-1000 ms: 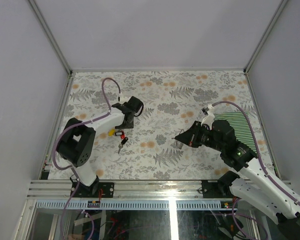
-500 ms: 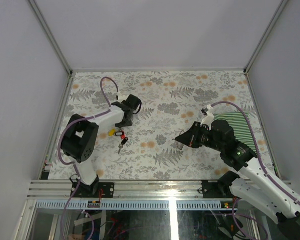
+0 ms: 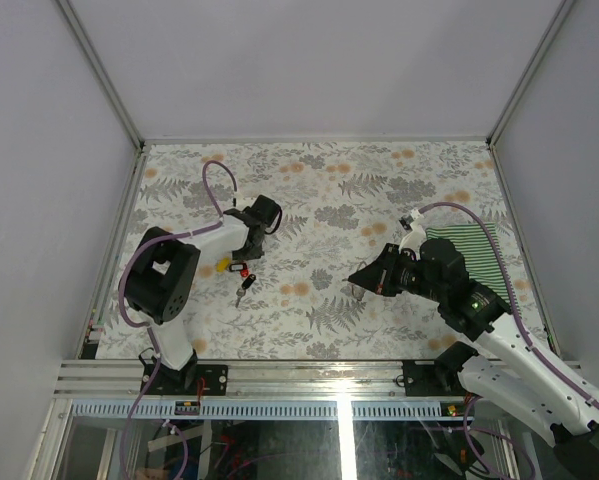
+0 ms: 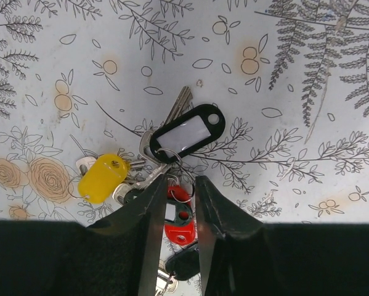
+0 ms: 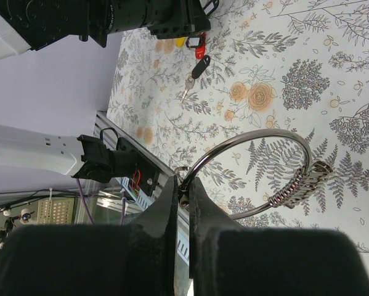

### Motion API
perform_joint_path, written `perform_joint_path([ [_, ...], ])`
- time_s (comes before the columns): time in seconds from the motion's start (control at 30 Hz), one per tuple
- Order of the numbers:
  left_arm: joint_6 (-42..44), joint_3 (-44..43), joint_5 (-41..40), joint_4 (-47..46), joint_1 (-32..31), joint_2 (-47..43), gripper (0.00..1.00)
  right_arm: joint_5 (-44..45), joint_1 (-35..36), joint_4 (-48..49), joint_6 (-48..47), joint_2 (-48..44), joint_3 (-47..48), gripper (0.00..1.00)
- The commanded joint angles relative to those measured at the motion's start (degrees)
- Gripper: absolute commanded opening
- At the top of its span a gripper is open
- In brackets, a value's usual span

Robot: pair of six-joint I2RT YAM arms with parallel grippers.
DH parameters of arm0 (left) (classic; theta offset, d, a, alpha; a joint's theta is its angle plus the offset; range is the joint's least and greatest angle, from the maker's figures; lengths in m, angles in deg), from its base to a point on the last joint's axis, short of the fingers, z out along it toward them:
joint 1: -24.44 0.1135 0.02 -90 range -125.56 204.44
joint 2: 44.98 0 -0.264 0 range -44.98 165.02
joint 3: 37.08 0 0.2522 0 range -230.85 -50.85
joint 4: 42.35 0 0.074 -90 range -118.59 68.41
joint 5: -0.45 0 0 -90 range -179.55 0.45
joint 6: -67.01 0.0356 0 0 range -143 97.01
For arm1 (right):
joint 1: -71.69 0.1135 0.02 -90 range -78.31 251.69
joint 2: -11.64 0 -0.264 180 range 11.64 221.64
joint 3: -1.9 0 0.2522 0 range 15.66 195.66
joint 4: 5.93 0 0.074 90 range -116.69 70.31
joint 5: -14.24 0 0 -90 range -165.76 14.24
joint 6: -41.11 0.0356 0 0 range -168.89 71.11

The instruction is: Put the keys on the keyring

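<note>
Keys [image 4: 148,148] lie bunched on the table at left, my left gripper [image 4: 179,185] closing on the red tag [image 4: 179,231]. I'd lift slowly: a dark green tag overlaps it (perhaps linked). Well apart at right, my right gripper [image 5: 183,179] pinches the keyring [image 5: 264,134]; a striped cloth [image 3: 479,250] lies beyond.

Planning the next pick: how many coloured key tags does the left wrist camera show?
5: yellow tag at left, black tag in the middle, red and dark green tags between the jaws, another black tag below. More may hide beneath them.
</note>
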Motion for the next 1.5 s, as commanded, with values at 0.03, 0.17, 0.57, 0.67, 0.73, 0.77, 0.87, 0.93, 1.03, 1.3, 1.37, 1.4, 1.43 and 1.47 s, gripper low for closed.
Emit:
perform_joint_path([
  [0.03,-0.56,1.12,-0.26,-2.63,0.33,0.51,0.23,-1.07,0.43,3.34,-0.7,0.17,3.08,0.0],
  [0.17,-0.54,1.31,0.31,-2.78,0.33,0.67,0.2,-1.08,0.43,3.43,-0.62,0.16,3.08,0.0],
  [0.57,0.19,2.45,0.58,-2.61,0.33,-0.52,0.0,-0.98,0.42,3.33,-0.57,-0.12,2.87,0.0],
  [0.67,1.95,2.54,2.78,-2.61,0.31,-3.3,0.0,-0.98,0.43,3.27,-0.76,-0.11,2.91,0.0],
  [0.73,3.09,2.54,4.1,-2.49,0.33,-6.0,0.0,-0.88,0.43,3.33,-1.05,-0.17,2.85,0.0],
  [0.77,3.56,2.46,4.82,-2.42,0.28,-7.65,0.0,-0.75,0.43,3.33,-1.14,-0.26,2.79,0.0],
  [0.87,5.42,2.5,8.32,-2.88,0.27,-12.81,0.0,-0.19,0.43,3.27,-1.66,-0.45,2.79,0.0],
  [0.93,6.89,2.73,11.26,-3.5,0.31,-16.35,0.0,0.26,0.43,3.12,-2.32,-0.44,3.08,0.0],
  [1.03,9.63,3.52,17.08,-5.25,0.25,-22.02,0.0,1.4,0.43,2.7,-3.42,-0.49,3.66,0.0],
  [1.3,14.59,6.7,29.54,-10.21,-0.94,-32.88,0.0,3.79,0.38,2.89,-10.7,-0.13,5.25,0.0],
  [1.37,15.0,6.42,31.28,-9.5,-1.15,-34.26,0.0,3.94,0.42,2.64,-13.79,0.26,6.04,0.0],
  [1.4,15.01,5.96,32.47,-8.83,-1.29,-34.55,0.0,3.75,0.43,2.67,-15.27,0.29,6.35,0.0],
  [1.43,14.9,5.22,33.83,-7.99,-1.46,-34.72,0.0,3.36,0.43,2.91,-16.79,0.36,6.59,0.0],
  [1.47,14.09,4.54,34.68,-7.47,-1.7,-34.83,0.0,2.95,0.43,2.86,-18.12,0.36,6.8,0.0],
])
